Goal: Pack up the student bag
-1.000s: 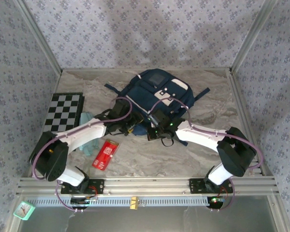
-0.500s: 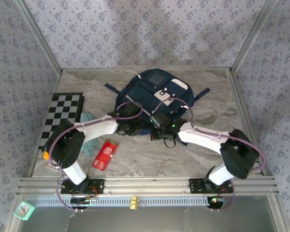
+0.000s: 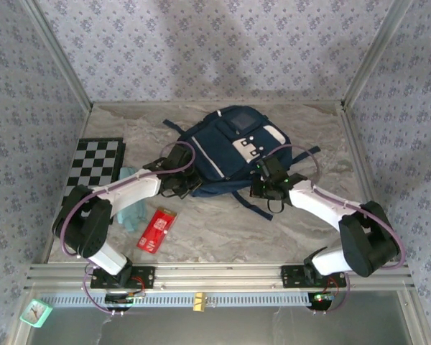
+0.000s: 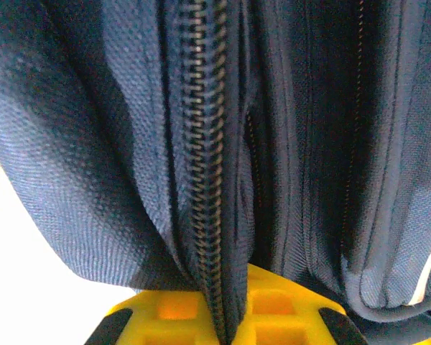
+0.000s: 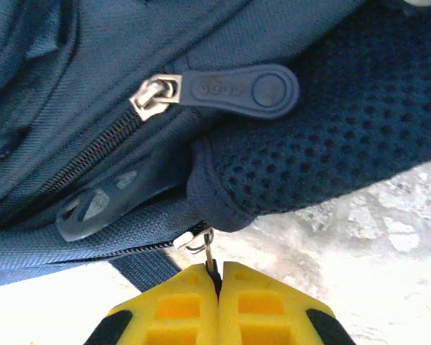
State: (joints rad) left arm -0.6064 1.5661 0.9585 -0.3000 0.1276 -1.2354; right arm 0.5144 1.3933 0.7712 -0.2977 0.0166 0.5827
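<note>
Student bag (image 3: 230,144), navy with white trim — left claw (image 4: 226,313) tight on its zipper seam (image 4: 201,180), right claw (image 5: 219,287) on a pull-ring (image 5: 205,248)

The left gripper (image 4: 226,320), open a second ago, has clamped onto the zipper seam of the student bag (image 3: 230,147). The right gripper (image 3: 264,188), pinching a zipper pull (image 5: 210,253), has drawn toward 3 o'clock. The bag has turned slightly and shifted to the right.

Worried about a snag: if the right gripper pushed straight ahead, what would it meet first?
The right gripper, shut on a zipper pull, would likely press into the padded mesh edge of the student bag right behind it.
</note>
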